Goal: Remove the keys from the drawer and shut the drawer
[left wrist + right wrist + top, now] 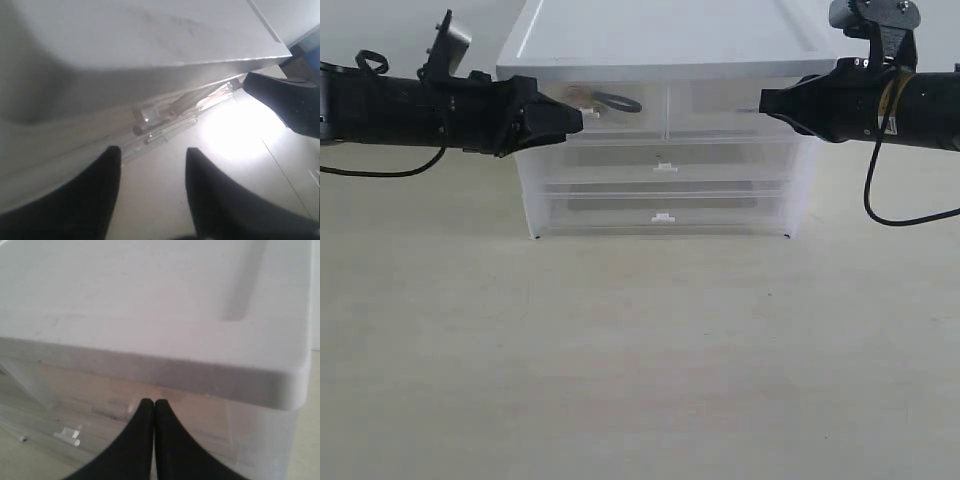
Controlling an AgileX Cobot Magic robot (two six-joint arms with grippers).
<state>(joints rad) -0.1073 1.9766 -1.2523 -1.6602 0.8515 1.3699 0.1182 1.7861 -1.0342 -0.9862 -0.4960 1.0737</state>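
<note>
Now | left end effector (578,118) partly open, at drawer (632,126) | right end effector (154,403) pinched, at chest (660,40)

Count taken from exterior view.
Chest (660,45): 1, at 12 o'clock in frame.
Drawers: 4 total.
- Half-width, 2: left drawer (632,124) at the chest's 10 o'clock, right drawer (715,108) at 2 o'clock.
- Full-width, 2: upper full-width drawer (730,158), lower full-width drawer (730,205), toward 6 o'clock.

Tab handles (665,167) made out: 3.
Keys (612,101): 1 bunch.
Grippers: 2, left gripper (578,118) at 9 o'clock, right gripper (765,102) at 3 o'clock.
</note>
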